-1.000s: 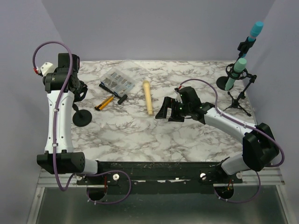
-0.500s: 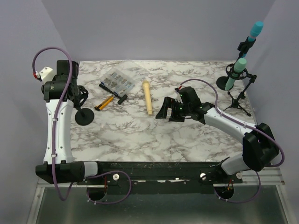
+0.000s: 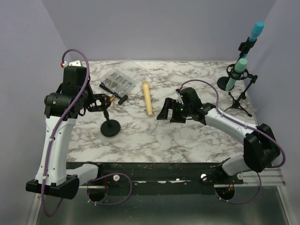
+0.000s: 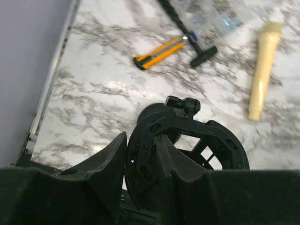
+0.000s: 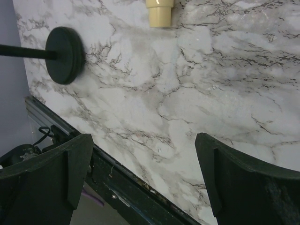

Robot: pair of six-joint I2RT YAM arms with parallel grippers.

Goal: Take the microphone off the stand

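Observation:
The cream microphone (image 3: 148, 97) lies flat on the marble table, free of any stand; it also shows in the left wrist view (image 4: 262, 70). My left gripper (image 3: 96, 104) (image 4: 140, 138) is shut on the black ring mount (image 4: 187, 140) of a small black stand whose round base (image 3: 111, 127) (image 5: 65, 55) is at the table's left middle. My right gripper (image 3: 168, 111) (image 5: 145, 178) is open and empty, just right of the microphone's near end (image 5: 160, 14).
An orange utility knife (image 3: 105, 102) (image 4: 159, 52), a black T-handle tool (image 4: 192, 42) and a clear parts box (image 3: 119, 79) lie at back left. Two teal microphones (image 3: 236, 72) (image 3: 256, 29) on stands and a tripod (image 3: 241, 98) stand at back right.
My left arm has swung right and toward the middle, carrying the black stand; its base moved from the left edge toward the table's centre. The right arm and microphone have not moved.

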